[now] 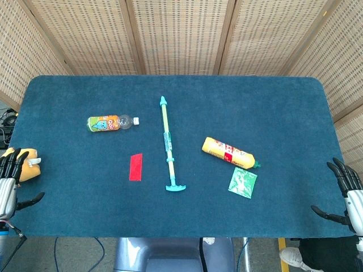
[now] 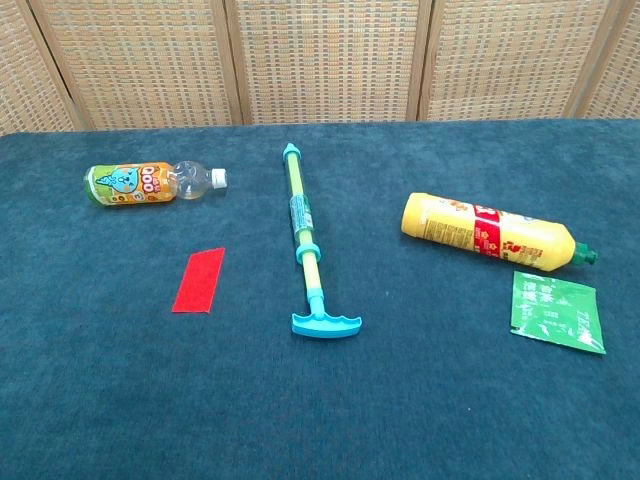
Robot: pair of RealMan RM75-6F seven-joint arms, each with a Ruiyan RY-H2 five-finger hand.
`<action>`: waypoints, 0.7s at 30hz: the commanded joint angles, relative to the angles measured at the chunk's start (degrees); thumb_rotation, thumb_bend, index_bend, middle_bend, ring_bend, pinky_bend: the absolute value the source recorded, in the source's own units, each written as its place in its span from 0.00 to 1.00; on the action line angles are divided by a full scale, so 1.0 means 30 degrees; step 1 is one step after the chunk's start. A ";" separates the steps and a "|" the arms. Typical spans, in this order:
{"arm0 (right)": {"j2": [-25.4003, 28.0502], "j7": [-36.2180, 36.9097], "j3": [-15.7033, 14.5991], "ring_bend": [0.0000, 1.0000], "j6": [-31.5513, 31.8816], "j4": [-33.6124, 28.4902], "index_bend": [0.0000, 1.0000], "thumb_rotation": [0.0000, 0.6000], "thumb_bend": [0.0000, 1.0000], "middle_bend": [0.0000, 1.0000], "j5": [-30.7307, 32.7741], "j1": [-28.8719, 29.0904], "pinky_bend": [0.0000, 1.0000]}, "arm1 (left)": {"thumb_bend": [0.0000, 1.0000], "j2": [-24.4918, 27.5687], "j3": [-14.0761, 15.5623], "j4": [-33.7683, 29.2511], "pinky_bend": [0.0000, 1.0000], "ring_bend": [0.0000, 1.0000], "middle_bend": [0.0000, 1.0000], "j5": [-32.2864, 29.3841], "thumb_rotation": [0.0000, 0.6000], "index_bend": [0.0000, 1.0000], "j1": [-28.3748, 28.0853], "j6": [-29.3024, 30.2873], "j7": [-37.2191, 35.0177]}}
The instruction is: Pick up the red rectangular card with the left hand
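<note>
The red rectangular card (image 1: 135,166) lies flat on the blue table, left of centre; the chest view shows the card (image 2: 199,280) too, with nothing touching it. My left hand (image 1: 11,178) hovers at the table's left edge, far from the card, fingers spread and holding nothing. My right hand (image 1: 345,192) sits at the right edge, also with fingers apart and empty. Neither hand appears in the chest view.
A small orange-labelled bottle (image 1: 111,122) lies behind the card. A long teal and yellow water pump toy (image 1: 168,144) lies just right of it. Farther right are a yellow bottle (image 1: 229,152) and a green sachet (image 1: 243,182). A yellow object (image 1: 29,165) lies by my left hand.
</note>
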 commanded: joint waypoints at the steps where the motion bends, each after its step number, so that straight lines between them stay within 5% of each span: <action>1: 0.0004 -0.0021 0.0003 0.00 -0.0026 -0.0018 0.00 1.00 0.00 0.00 -0.0010 0.0003 0.00 | 0.10 -0.0007 0.0004 0.0016 0.00 0.00 0.00 -0.0019 1.00 0.00 0.0004 -0.0011 -0.0013; 21: 0.0077 0.0018 0.0019 0.00 -0.0126 -0.0130 0.00 1.00 0.00 0.00 -0.0109 -0.0009 0.00 | 0.10 -0.0083 0.0122 0.0080 0.00 0.00 0.00 0.0180 1.00 0.00 -0.0108 -0.0227 -0.0175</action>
